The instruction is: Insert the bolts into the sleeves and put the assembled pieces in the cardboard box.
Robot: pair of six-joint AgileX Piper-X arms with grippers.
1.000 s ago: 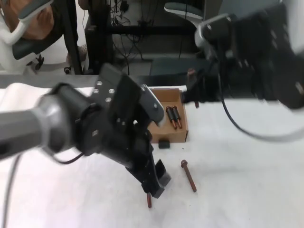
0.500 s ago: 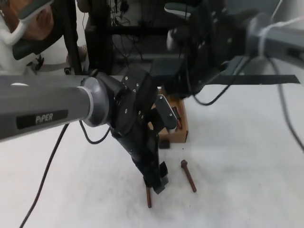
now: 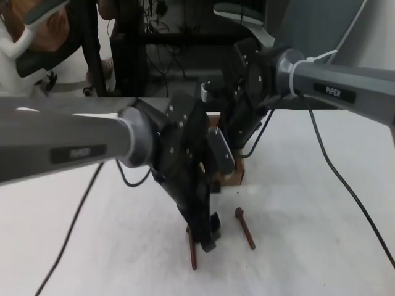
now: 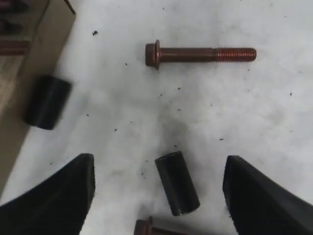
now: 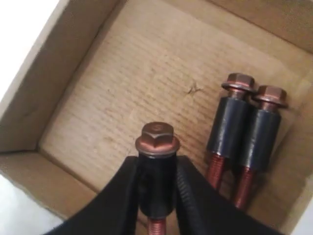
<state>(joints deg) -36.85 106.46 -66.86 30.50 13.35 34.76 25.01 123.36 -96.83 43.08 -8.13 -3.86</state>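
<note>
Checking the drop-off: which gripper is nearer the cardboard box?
Right. The right gripper is above the box, holding an assembled piece; the left gripper is over a loose sleeve outside it.

Most of the box [image 5: 122,83] floor is bare, so there is room to go down. Two finished pieces [image 5: 247,127] lie together by one wall. On the table [image 3: 321,246], from the left gripper [image 3: 208,239], one bolt [image 3: 244,227] lies at 3 o'clock, another bolt [image 3: 192,254] at 7, and the box at 12.

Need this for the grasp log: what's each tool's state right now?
Left tool: open, empty, over a loose sleeve.
Right tool: shut on an assembled bolt-and-sleeve, over the cardboard box.
</note>
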